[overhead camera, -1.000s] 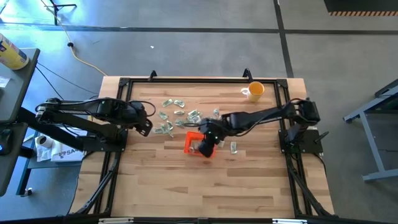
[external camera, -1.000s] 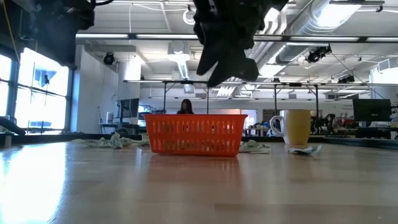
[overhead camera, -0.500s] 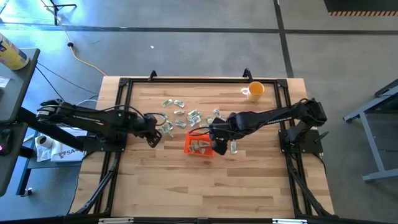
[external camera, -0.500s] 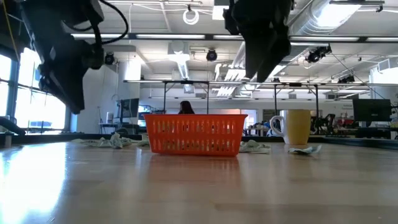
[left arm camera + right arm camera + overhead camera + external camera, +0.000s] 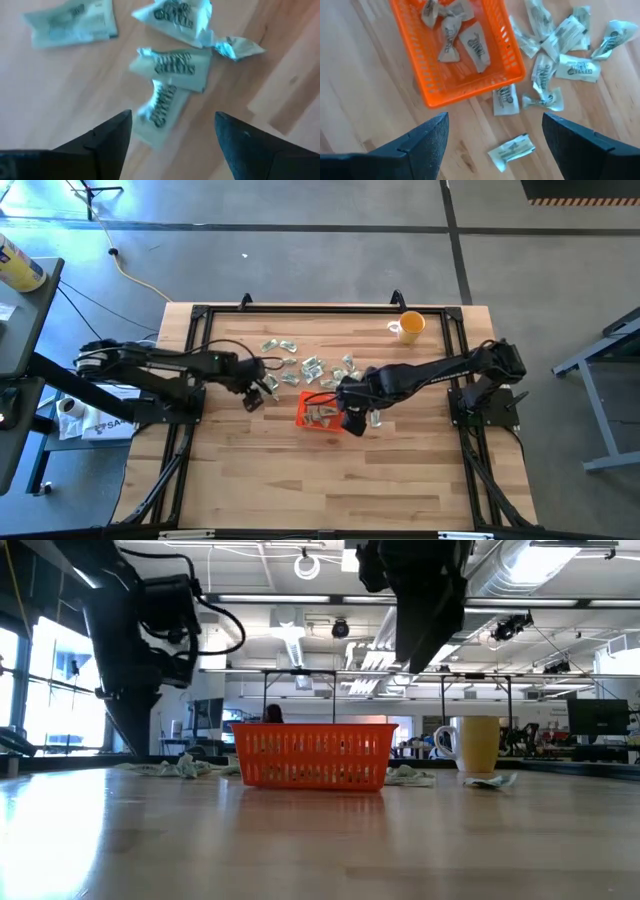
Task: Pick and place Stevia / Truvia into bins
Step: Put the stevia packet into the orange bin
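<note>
Several pale green-and-white paper sachets (image 5: 454,30) are kept in the shallow orange plastic basket (image 5: 512,70); both grippers, left (image 5: 172,137) and right (image 5: 492,142), are held open and empty above loose ones.

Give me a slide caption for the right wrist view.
Open right pincer above the orange bin holding several Stevia sachets, more scattered on the table.

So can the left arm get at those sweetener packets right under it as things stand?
Probably yes. The left gripper hangs with its jaws open directly over a small cluster of packets on bare wood, and nothing lies between. They overlap, though, so it may catch more than one.
</note>
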